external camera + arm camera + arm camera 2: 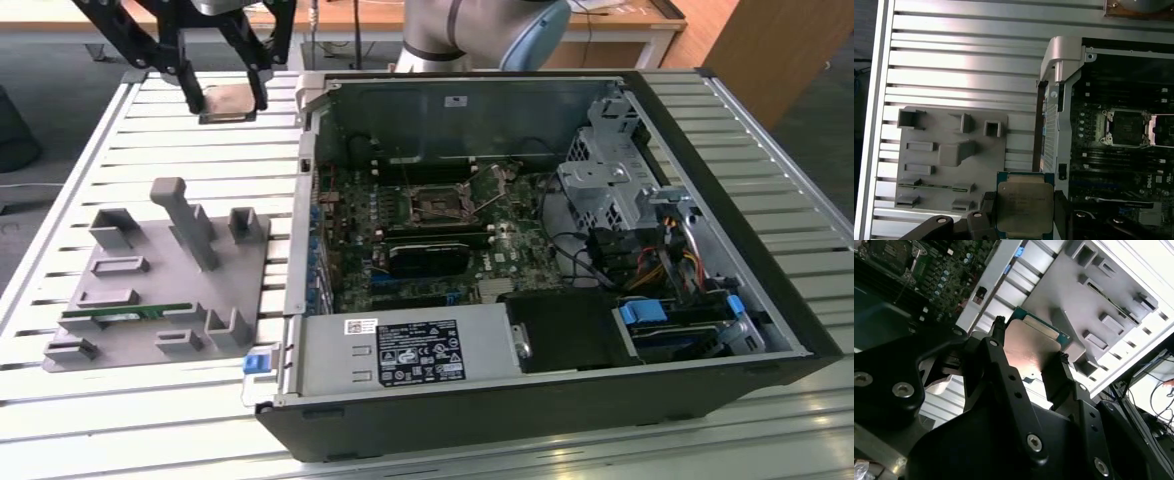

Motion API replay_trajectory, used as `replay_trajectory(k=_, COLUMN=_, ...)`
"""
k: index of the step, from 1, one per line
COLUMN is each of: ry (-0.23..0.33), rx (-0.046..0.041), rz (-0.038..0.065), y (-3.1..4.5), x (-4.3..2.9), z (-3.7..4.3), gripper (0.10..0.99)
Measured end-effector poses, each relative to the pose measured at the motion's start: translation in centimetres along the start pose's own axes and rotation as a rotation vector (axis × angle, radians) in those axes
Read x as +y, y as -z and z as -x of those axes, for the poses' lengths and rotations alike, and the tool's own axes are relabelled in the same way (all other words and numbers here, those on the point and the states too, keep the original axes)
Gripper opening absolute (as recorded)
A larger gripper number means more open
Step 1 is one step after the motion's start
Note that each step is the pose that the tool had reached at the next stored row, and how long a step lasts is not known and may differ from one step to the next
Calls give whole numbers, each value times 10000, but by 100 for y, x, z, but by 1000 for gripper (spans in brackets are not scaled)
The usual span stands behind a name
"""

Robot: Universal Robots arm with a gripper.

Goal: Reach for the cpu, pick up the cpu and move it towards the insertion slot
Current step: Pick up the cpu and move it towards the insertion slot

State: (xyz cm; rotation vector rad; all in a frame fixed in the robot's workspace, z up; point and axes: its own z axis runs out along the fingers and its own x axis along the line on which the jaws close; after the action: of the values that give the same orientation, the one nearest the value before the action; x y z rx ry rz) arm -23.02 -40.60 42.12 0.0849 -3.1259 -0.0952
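The fingers (1026,220) are clenched on the cpu (1025,202), lifted above the table (964,60) beside the open computer case (747,250). To carry it well toward the insertion slot (1126,127), keep the chip level and the grip firm

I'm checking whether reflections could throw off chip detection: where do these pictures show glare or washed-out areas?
In the second wrist view the cpu top reflects a pale warm sheen between the gripper fingers, and the table slats blow out white. In the first wrist view the slats carry bright bands, while the cpu looks evenly lit. In the exterior view the slats glare most around the gripper.
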Motion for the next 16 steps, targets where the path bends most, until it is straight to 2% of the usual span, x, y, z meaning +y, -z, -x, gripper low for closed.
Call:
replay_trajectory(k=3, ry=6, rx=-102, rz=0, y=-4, x=-5, z=91, gripper=541)
replay_trajectory(k=10, ry=24, rx=-390, rz=-9, y=-8, x=-11, z=219, gripper=541)
replay_trajectory(k=16, ry=35, rx=-569, rz=-8, y=-14, x=-19, z=357, gripper=541)
